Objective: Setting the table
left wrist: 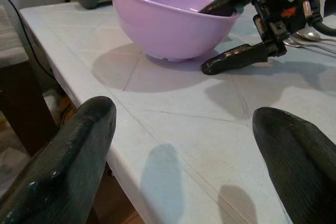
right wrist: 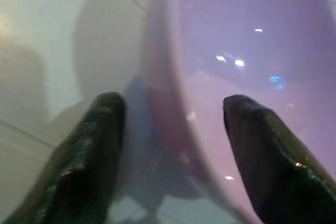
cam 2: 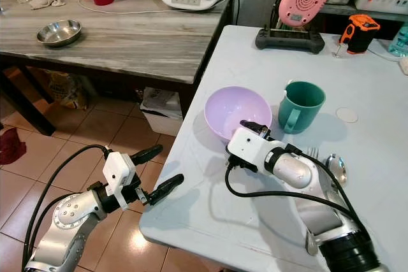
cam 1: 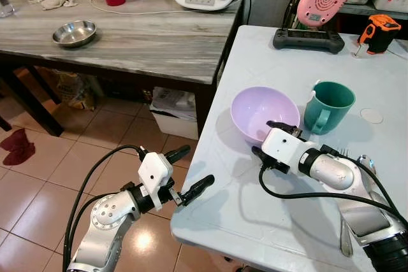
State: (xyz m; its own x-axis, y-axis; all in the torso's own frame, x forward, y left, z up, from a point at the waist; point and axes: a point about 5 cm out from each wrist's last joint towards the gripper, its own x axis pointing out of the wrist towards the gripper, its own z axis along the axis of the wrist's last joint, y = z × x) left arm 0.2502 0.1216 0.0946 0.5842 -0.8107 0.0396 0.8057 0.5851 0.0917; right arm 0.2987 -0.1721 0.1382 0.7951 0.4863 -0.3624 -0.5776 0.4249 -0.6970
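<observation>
While your left gripper hovers off the near left corner of the pale blue table, you can see its fingers spread wide with nothing between them. Moving right, the lilac bowl sits on the table, and your right gripper straddles its near rim, fingers apart, one inside and one outside the wall. Just beside the bowl on its right stands the teal mug. Cutlery lies beyond your right forearm.
</observation>
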